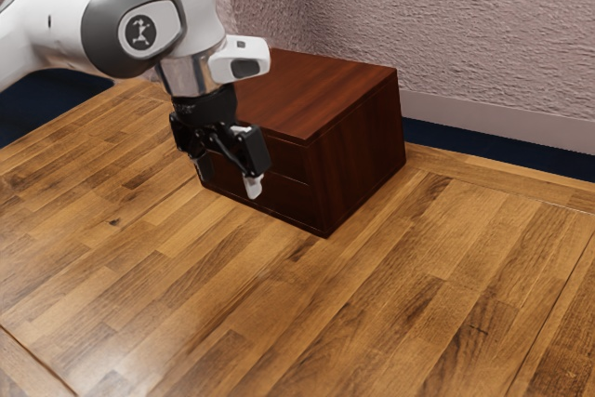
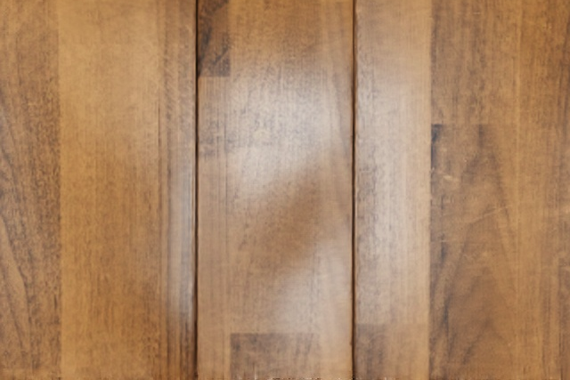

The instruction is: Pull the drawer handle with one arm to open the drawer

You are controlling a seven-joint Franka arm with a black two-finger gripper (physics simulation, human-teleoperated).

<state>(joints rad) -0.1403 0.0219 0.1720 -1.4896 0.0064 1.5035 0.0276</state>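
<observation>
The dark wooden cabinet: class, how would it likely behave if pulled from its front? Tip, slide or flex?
Probably rigid: the cabinet shows flat, solid-looking panels. Unlikely to tip, sitting low and broad on the table. It might slide on that smooth wood, since nothing visibly anchors it.

Ext. cam sits high at the side of the arm [image 1: 139, 25], mid-range, angled down across the worktop [image 1: 390, 304] twd the back wall [image 1: 446, 16], w/ the drawer cabinet [image 1: 316, 127] approx. centre-frame. Wrist cam looks straight down, v. close on the planks [image 2: 276, 184], catching a sliver of the cabinet's dark edge. Shared: planks just in front of the cabinet, plus its lower front edge.
</observation>
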